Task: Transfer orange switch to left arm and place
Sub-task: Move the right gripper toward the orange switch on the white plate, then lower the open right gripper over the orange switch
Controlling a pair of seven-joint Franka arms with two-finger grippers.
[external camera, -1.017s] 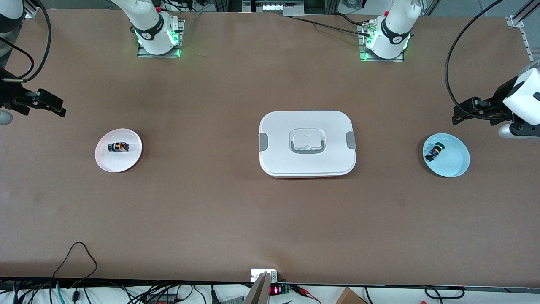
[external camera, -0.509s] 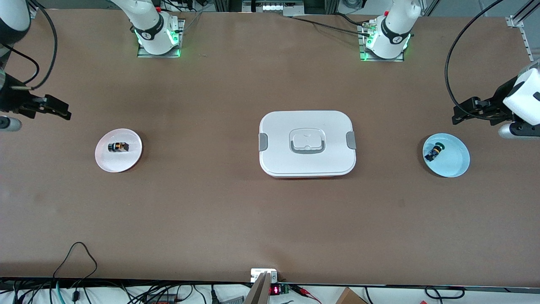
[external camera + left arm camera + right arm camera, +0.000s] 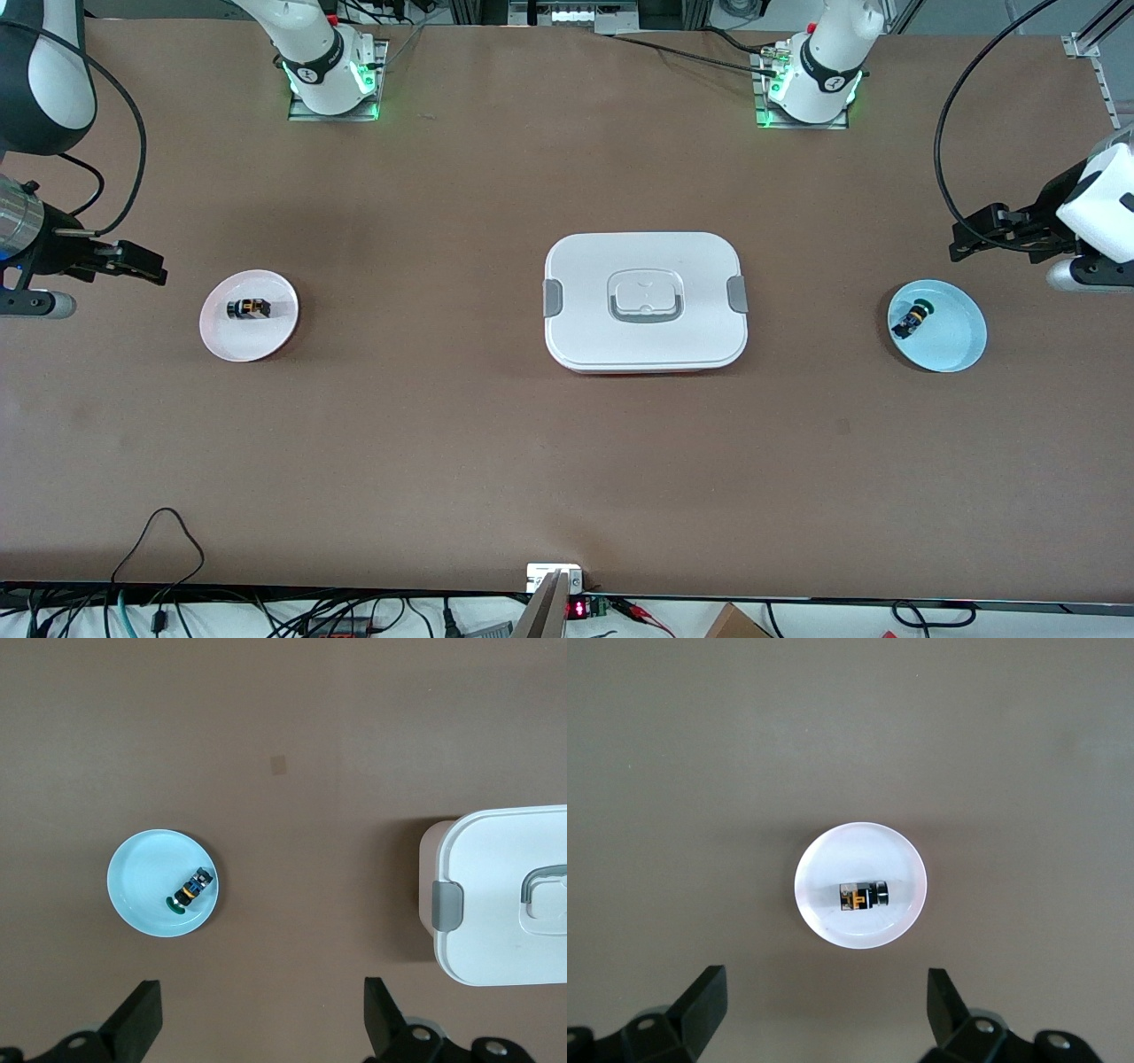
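obstacle: the box (image 3: 645, 301) sits mid-table between my two plates | room: bare table (image 3: 567, 478) runs open nearer the front camera and toward my bases | pink plate (image 3: 249, 315): open table all round | blue plate (image 3: 937, 325): likewise, though its edge by my left arm's end is probably tighter

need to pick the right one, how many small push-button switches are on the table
2: the orange-bodied black switch on the pale pink plate at the right arm's end, the blue-green switch on the light blue plate at the left arm's.
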